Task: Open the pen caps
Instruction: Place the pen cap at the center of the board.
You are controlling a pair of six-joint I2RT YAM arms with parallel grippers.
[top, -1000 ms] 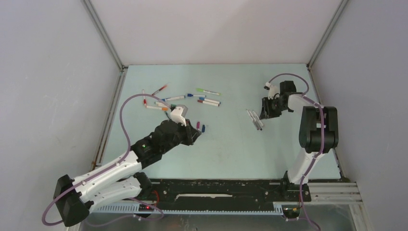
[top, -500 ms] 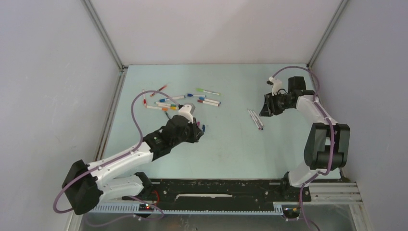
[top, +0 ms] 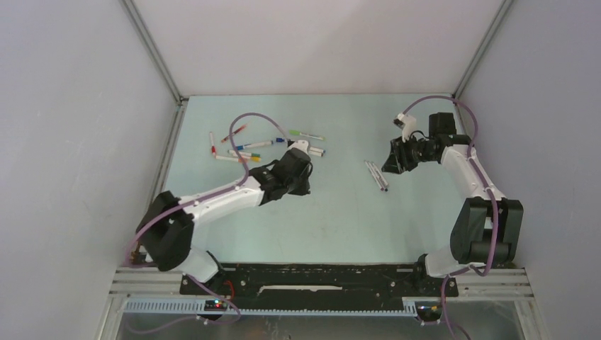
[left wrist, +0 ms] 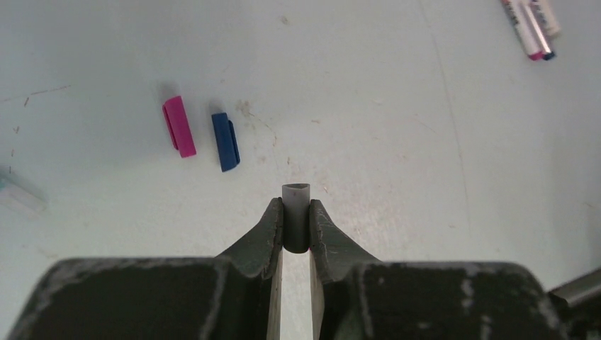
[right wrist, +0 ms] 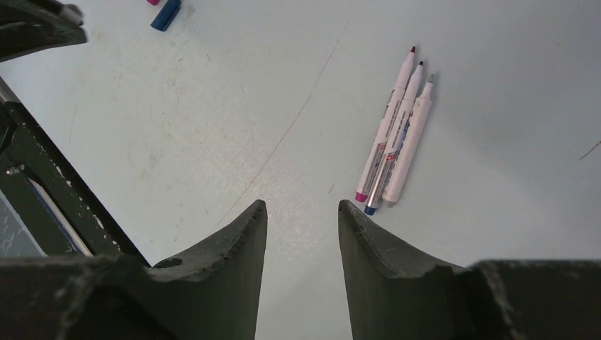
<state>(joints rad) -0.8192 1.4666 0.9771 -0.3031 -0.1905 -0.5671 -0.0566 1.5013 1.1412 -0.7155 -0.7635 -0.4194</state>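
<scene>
My left gripper (left wrist: 295, 205) is shut on a small grey pen cap (left wrist: 296, 193), held just above the table. A pink cap (left wrist: 178, 126) and a blue cap (left wrist: 225, 142) lie loose side by side ahead of it, to the left. In the top view the left gripper (top: 301, 181) sits mid-table and hides those caps. My right gripper (right wrist: 301, 205) is open and empty. Three uncapped pens (right wrist: 394, 142) lie side by side just ahead of it, to its right. From above, these pens (top: 376, 176) lie left of the right gripper (top: 392, 164).
A scattered group of capped pens (top: 244, 150) lies at the far left of the table, behind the left arm. The three uncapped pens (left wrist: 530, 28) also show at the top right of the left wrist view. Grey walls enclose the table on three sides.
The left arm has stretched forward and to the right with the grey cap, now covering the loose caps from above. The right gripper's jaws have widened slightly and its elbow has swung right.
</scene>
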